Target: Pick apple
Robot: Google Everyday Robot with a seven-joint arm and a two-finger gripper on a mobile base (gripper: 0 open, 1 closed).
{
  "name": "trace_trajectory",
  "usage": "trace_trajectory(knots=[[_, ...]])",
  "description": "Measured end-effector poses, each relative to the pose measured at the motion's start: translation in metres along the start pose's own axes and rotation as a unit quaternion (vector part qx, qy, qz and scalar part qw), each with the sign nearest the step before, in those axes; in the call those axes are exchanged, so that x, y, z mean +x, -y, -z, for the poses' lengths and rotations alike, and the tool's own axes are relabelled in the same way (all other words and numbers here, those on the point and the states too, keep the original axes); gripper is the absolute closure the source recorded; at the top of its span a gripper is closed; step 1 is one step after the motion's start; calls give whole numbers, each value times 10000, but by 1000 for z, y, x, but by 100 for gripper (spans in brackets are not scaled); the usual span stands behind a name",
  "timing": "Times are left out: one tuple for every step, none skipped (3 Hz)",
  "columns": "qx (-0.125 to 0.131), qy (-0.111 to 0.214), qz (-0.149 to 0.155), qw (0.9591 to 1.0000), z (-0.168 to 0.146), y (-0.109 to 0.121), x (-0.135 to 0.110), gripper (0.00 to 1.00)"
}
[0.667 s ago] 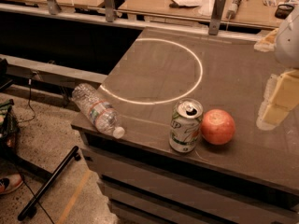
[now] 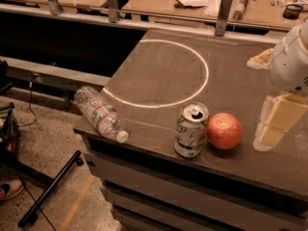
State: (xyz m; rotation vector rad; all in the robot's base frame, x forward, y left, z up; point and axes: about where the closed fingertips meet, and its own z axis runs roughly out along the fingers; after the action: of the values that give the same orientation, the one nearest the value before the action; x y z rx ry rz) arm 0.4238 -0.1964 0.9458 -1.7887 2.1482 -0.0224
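Just left of the end effector (image 2: 267, 137), not gripped: the apple (image 2: 224, 130).

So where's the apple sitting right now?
In the camera view, the apple sits near the front edge of the table, right beside the soda can on its left, with the gripper hanging just to its right.

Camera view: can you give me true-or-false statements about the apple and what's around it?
1. The apple sits beside the soda can, on its right in the picture. True.
2. The soda can lies on its side. False: it stands upright.
3. The water bottle lies on its side at the table's edge. True.
4. The gripper holds the apple. False: the gripper hangs to the apple's right, apart from it.
5. The apple lies inside the white circle. False: it lies outside the white circle, nearer the front edge.
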Motion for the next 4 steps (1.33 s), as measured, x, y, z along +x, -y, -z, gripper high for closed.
trace_trajectory(knots=[[-337,147,262,9990,-43,-20,-11,0],[-673,142,399,9968,-78,-34,-16,3],[-928,128,482,9944,-99,-42,-19,34],[-1042,124,494,9933,-108,-45,-19,56]])
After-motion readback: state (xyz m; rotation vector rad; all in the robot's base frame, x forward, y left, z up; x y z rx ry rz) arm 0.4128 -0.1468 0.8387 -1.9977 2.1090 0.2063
